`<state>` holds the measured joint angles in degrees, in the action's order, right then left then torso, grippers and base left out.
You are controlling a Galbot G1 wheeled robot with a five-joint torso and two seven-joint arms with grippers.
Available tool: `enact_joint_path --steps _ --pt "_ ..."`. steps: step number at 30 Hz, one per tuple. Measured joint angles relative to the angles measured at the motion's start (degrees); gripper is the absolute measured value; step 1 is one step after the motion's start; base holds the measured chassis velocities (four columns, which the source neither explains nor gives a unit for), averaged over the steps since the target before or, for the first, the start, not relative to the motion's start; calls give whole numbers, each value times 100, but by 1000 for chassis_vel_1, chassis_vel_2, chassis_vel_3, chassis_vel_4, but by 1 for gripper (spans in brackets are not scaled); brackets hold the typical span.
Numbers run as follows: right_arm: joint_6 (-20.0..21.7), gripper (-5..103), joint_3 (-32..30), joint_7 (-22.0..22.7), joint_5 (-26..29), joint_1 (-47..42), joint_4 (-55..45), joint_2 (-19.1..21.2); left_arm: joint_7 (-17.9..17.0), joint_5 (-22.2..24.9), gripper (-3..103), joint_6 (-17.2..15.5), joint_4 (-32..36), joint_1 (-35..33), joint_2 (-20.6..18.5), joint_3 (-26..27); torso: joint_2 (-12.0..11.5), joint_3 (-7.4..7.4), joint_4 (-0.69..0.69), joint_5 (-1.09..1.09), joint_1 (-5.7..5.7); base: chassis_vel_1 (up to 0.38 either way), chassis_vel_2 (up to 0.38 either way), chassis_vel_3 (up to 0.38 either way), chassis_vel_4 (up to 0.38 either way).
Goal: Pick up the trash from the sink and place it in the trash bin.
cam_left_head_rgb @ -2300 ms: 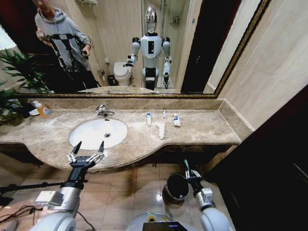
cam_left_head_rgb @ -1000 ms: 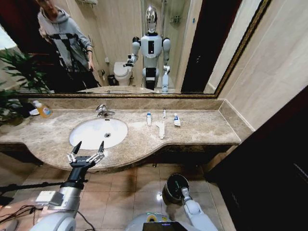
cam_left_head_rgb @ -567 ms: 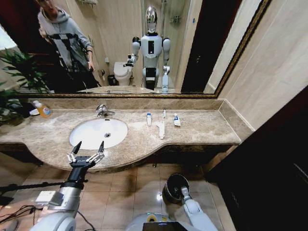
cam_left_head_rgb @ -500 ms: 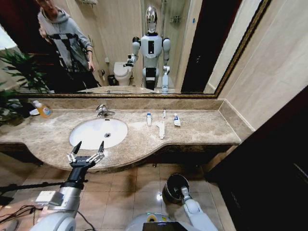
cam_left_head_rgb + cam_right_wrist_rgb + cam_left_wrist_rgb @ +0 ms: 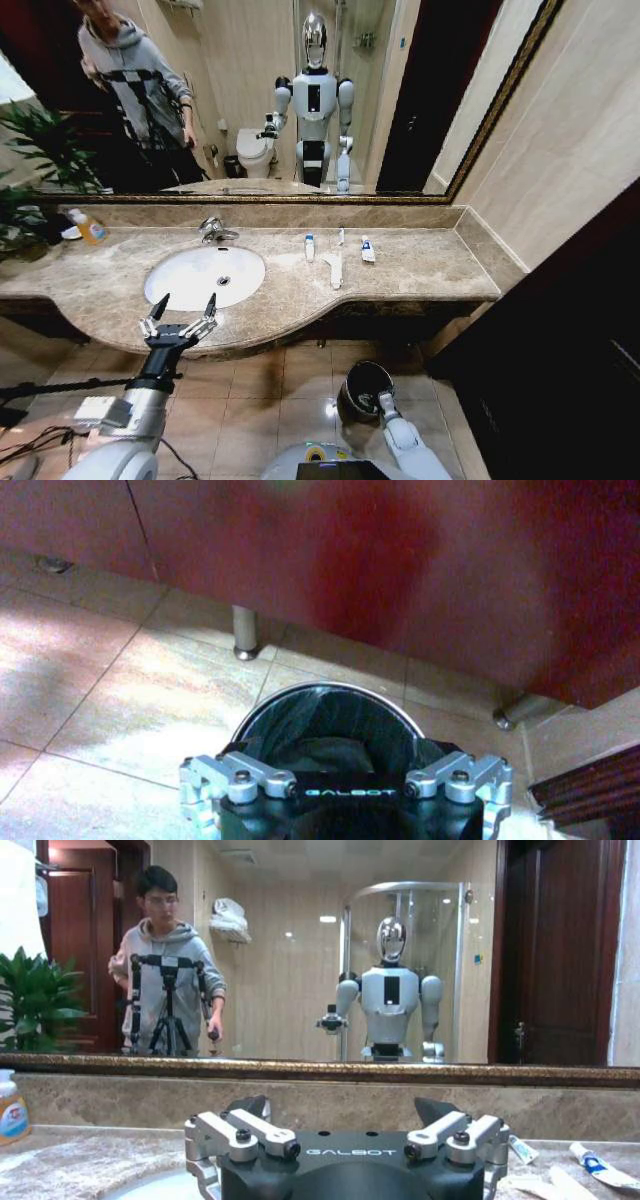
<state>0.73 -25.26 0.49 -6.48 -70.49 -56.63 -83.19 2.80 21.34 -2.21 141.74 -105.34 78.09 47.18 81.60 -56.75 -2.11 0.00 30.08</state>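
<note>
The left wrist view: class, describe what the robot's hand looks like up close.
The left hand has a black body printed with "GALBOT" in pale letters, silver metal knuckle links with dark screws on each side, and black pointed fingertips. In the head view its arm is silver-white.

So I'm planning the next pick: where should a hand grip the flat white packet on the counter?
The flat white packet lies flat with its long axis running front to back. Probably best to come straight down from above and pinch across its narrow width near the middle.

This is a bathroom. A white sink [image 5: 205,275] with a chrome faucet [image 5: 212,231] sits in a marble counter [image 5: 420,262] under a wide mirror [image 5: 300,95]. The mirror reflects a toilet [image 5: 255,153] and a glass shower [image 5: 405,971].
</note>
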Motion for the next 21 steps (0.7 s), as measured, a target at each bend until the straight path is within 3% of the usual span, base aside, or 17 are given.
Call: enact_joint_path --steps 8,13,21 --pt "123 100 -55 0 134 -262 -548 104 0 0 100 0 0 0 0 0 0 0 0 1 0 0 0 0 0" --pt "516 100 -140 79 808 -877 -2075 174 0 0 100 0 0 0 0 0 0 0 1 0 0 0 0 0 0" --pt "649 100 -298 167 619 -1577 -4197 182 0 0 100 0 0 0 0 0 0 0 0 -1 0 0 0 0 0"
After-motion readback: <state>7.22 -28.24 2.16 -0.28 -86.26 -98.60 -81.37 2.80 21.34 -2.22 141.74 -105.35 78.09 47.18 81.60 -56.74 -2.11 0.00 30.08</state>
